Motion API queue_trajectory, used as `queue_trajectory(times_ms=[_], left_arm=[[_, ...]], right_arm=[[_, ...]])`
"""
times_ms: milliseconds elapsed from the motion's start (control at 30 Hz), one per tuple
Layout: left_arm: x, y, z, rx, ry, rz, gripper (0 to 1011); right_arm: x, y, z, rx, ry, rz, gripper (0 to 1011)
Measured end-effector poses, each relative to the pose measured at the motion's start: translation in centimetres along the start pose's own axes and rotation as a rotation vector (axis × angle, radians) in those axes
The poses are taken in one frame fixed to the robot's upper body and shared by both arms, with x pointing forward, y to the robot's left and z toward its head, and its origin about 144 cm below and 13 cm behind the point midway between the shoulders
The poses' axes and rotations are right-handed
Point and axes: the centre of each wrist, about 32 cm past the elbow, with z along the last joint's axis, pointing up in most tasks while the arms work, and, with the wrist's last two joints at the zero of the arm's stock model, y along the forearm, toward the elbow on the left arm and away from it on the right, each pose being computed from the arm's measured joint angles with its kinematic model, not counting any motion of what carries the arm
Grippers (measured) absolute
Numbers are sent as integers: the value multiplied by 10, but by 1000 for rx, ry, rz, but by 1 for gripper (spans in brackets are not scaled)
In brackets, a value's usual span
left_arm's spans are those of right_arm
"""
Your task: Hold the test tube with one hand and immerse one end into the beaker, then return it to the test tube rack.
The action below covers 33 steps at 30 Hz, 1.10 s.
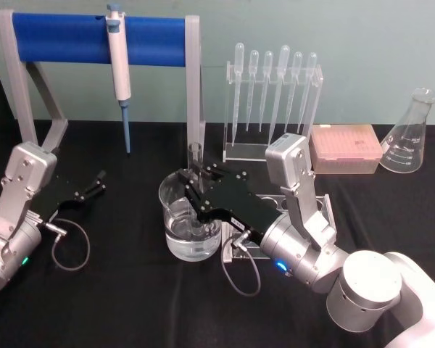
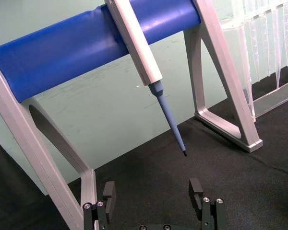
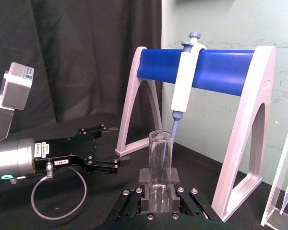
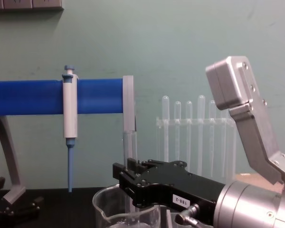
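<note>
The beaker (image 1: 191, 217), wide clear glass with water in its bottom, stands at the middle of the black table; its rim also shows in the chest view (image 4: 126, 211). My right gripper (image 1: 196, 187) reaches over it and is shut on the test tube (image 1: 196, 154), which stands upright between the fingers (image 3: 159, 158) (image 4: 129, 145). The tube's lower part drops inside the beaker's rim; whether its end reaches the water is hidden. My left gripper (image 1: 96, 183) rests open at the table's left (image 2: 152, 194), holding nothing, and it appears from the right wrist (image 3: 100, 149) too.
A blue bar stand (image 1: 94, 40) with a hanging pipettor (image 1: 119, 69) stands behind the beaker. A clear rack of plastic pipettes (image 1: 272, 109), a pink box (image 1: 346, 147) and a conical flask (image 1: 409, 138) line the back right. Cables loop beside both wrists.
</note>
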Motion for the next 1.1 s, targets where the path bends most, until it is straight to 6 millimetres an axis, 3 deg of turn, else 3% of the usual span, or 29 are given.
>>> queue_trajectory(times_ms=[1100], left_arm=[[0,0,0,0,0,0,1000]], right_arm=[[0,0,0,0,0,0,225]])
